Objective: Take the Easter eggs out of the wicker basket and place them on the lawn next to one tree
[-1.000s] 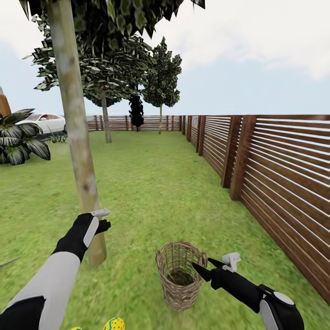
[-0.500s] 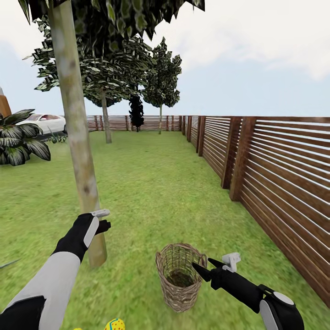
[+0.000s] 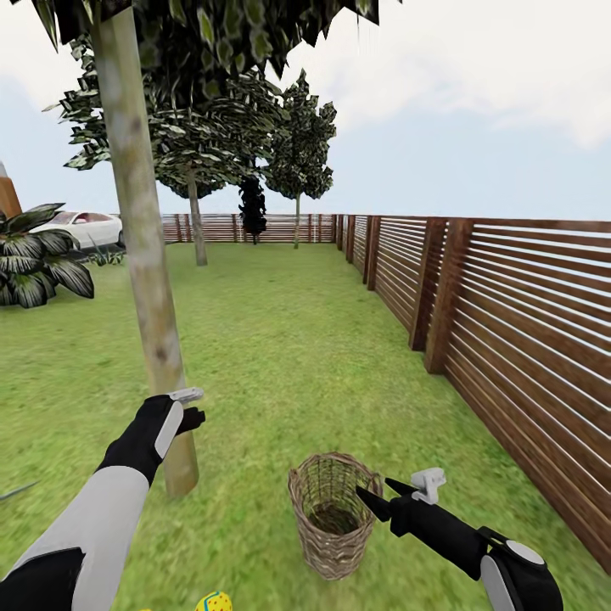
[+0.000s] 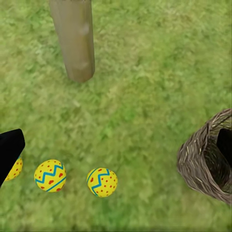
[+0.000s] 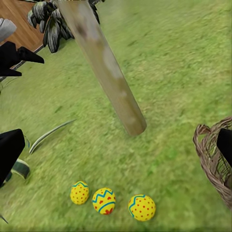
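Note:
Three Easter eggs [image 5: 104, 200] lie in a row on the lawn [image 3: 280, 356] near the foot of the tree [image 3: 148, 280]. Two of these eggs [image 4: 102, 182] show whole in the left wrist view; the third is half hidden behind a black finger [image 4: 9, 150]. One egg [image 3: 214, 602] peeks in at the head view's bottom edge. My left gripper [image 3: 197, 414] hangs open beside the trunk, holding nothing. The wicker basket [image 3: 331, 518] stands upright on the grass to the right of the tree, with no egg visible inside. My right gripper [image 3: 382, 495] is open at the basket's right rim.
A dark slatted fence [image 3: 509, 339] runs along the right side and the far end of the garden. A striped spiky plant [image 3: 38, 263] and a white car [image 3: 85, 227] sit at the far left. More trees [image 3: 195, 170] stand at the back.
My whole body has risen a little, so the basket and egg sit slightly lower in the picture. Both arms have risen with my body, and the eggs have stayed put.

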